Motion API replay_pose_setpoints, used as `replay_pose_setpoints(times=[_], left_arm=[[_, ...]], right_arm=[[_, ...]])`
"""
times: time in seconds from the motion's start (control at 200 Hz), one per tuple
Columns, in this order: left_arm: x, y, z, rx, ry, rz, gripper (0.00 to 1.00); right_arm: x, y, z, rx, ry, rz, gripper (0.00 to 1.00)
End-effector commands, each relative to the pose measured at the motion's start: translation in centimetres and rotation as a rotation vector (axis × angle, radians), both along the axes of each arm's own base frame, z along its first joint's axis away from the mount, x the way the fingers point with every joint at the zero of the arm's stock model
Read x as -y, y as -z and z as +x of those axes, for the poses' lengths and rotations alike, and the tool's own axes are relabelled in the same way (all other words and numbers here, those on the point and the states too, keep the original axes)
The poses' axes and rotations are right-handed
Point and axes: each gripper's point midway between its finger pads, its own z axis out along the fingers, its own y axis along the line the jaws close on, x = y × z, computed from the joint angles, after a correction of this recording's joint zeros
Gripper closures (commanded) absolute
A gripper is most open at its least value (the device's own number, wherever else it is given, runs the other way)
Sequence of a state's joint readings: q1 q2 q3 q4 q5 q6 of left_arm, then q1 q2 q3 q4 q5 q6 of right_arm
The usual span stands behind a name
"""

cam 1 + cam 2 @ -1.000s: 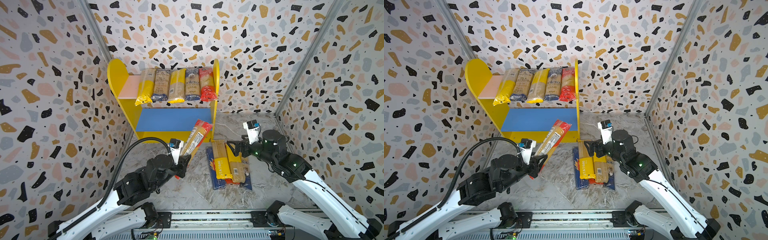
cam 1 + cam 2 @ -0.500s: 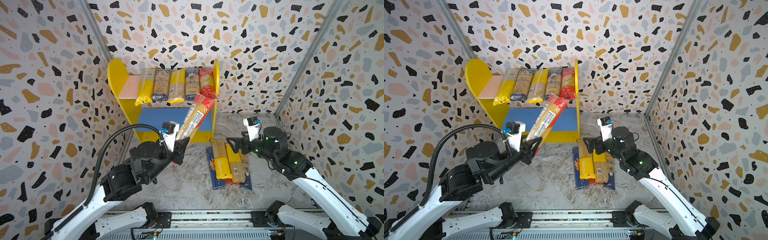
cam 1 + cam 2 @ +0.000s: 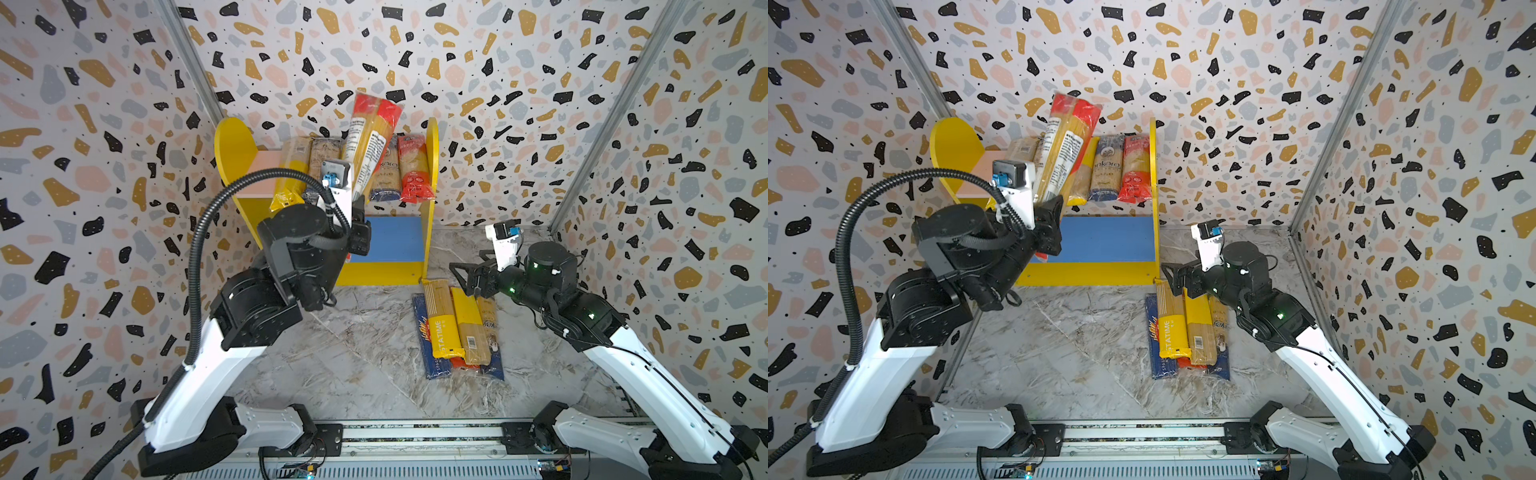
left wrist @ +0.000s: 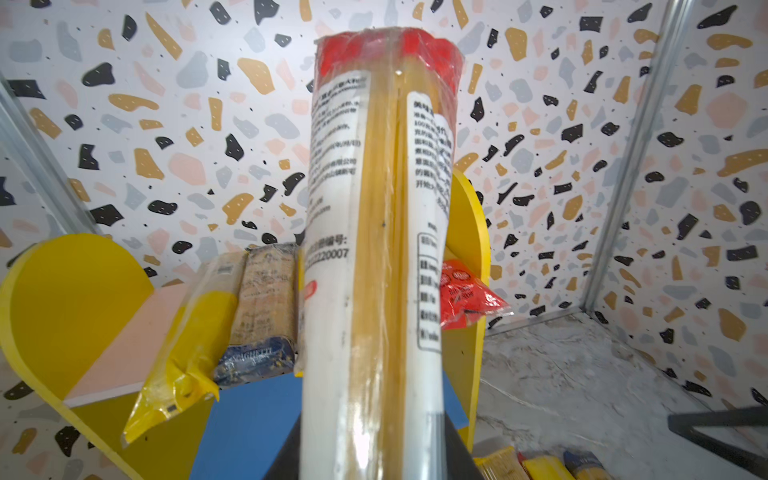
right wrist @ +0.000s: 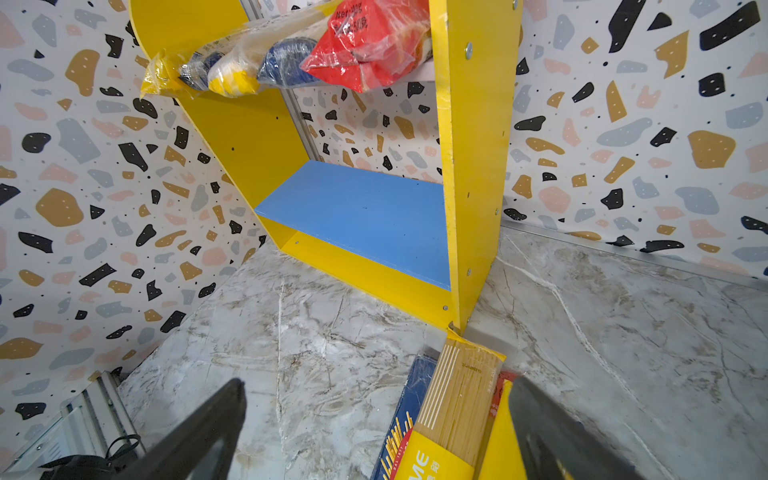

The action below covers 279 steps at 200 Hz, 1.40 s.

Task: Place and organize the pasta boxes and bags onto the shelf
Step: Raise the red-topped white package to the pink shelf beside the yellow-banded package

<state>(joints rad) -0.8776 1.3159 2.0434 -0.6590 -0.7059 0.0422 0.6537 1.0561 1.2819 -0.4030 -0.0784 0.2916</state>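
gripping 1 red-top spaghetti bag [image 3: 368, 145] w/ left claw [image 3: 358, 207], right claw [image 3: 466, 276] spread empty; 5 packs [image 3: 1108, 166] on shelf [image 3: 232, 153]

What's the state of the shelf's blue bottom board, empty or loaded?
Empty: the blue board shows bare in the right wrist view; the shelved packs lie one level up.

Lower board [image 3: 395, 239] bare; bags [image 3: 411, 170] crowd pink board [image 3: 257, 174].
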Motion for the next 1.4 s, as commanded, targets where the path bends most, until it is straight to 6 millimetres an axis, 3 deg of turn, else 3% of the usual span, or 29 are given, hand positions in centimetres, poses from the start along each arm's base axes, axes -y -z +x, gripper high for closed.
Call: replay_pose_setpoints(times=[0.0,0.195,0.516,0.696,1.101,1.392], left_arm=[[-3.5,-6.0,0.5,0.146,-0.072,-0.104,1.00],[-6.0,-7.0,5.9,0.155,-0.135,-0.088,1.00],[-15.9,-7.5,11.3,0.211,-0.225,-0.124,1.00],[-19.5,-7.2,13.5,0.221,-0.208,-0.108,1.00],[-21.1,-3.8,18.6,0.165,-0.168,-0.097,1.00],[-21.8,-3.1,19.3,0.152,-0.200,-0.110,1.00]], right_arm=[[0.1,-2.7,-0.1,0.067,-0.006,0.035,0.01],[0.4,-3.6,0.0,0.089,0.008,0.034,0.01],[0.7,-3.6,0.6,0.076,0.030,0.014,0.01],[0.9,-3.4,1.0,0.058,0.059,0.003,0.01],[1.0,-1.5,2.4,0.002,0.108,-0.033,0.01],[0.4,-0.6,3.2,-0.021,0.105,-0.048,0.01]])
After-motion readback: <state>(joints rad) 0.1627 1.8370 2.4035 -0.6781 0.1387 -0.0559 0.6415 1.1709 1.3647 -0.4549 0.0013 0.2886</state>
